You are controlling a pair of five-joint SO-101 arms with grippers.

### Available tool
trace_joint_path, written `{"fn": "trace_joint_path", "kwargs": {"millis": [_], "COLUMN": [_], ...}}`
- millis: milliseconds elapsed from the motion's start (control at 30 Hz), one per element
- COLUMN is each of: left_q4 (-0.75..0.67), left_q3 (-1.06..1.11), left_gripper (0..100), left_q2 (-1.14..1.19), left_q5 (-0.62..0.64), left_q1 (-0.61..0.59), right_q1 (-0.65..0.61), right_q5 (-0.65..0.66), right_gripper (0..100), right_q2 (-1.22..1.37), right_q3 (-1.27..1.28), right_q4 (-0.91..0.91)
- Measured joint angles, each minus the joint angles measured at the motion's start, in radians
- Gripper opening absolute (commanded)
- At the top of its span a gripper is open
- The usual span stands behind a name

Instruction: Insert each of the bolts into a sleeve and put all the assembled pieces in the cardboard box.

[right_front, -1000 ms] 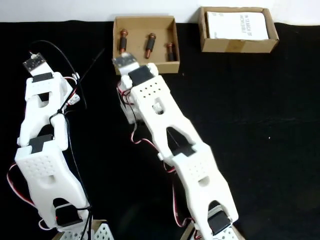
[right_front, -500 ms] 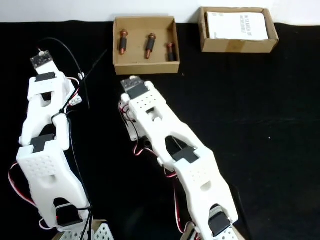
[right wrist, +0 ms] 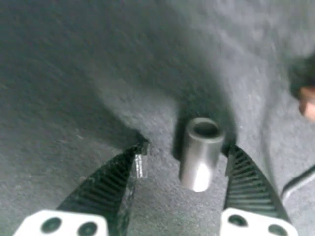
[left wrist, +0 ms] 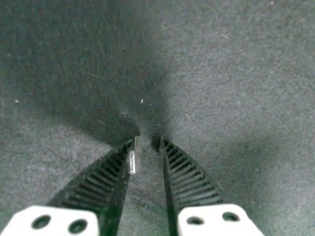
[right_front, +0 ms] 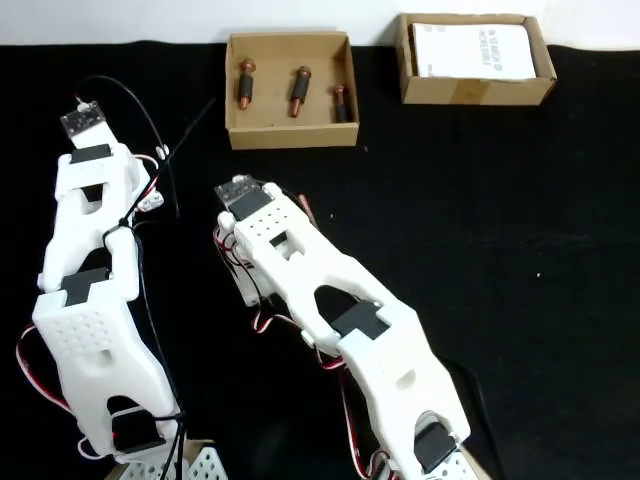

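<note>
Right fingers (right wrist: 118, 182) wide, left fingers (left wrist: 106, 182) barely apart

My two white plastic arms (right_front: 90, 340) wear black servo blocks (right_front: 355, 318), red and black cables (right_front: 19, 352), and black ribbed fingers (left wrist: 101, 179) with screw-holed white mounts (left wrist: 54, 223).

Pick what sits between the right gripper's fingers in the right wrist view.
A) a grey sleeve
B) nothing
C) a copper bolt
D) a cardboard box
A: a grey sleeve, hollow end showing, sits between the spread fingers of the right gripper.
</note>
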Motion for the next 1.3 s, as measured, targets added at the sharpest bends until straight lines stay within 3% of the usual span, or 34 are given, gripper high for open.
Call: {"fn": "trace_joint_path", "kwargs": {"millis": [500, 733, 1033, 1300], "left_q4": [0.0, 0.0, 0.0, 0.0], "left_q3": [0.0, 0.0, 0.0, 0.0], "left_gripper": [8, 8, 8, 11], "left_q2": [0.0, 0.0, 0.0, 0.0], "left_q5": [0.0, 0.0, 0.0, 0.015], "left_q1": [0.0, 0.0, 0.0, 0.0], "right_q1": [0.014, 0.032, 0.054, 0.084], "right_q5": [0.008, 0.054, 0.055, 0.057], "right_gripper": [24.5, 0.2, 0.6, 0.6], "right_q2": [-0.012, -0.02, -0.025, -0.077], "right_q3": [0.028, 0.037, 0.037, 0.032], "right_q4": [-0.023, -0.052, -0.055, 0.055]}}
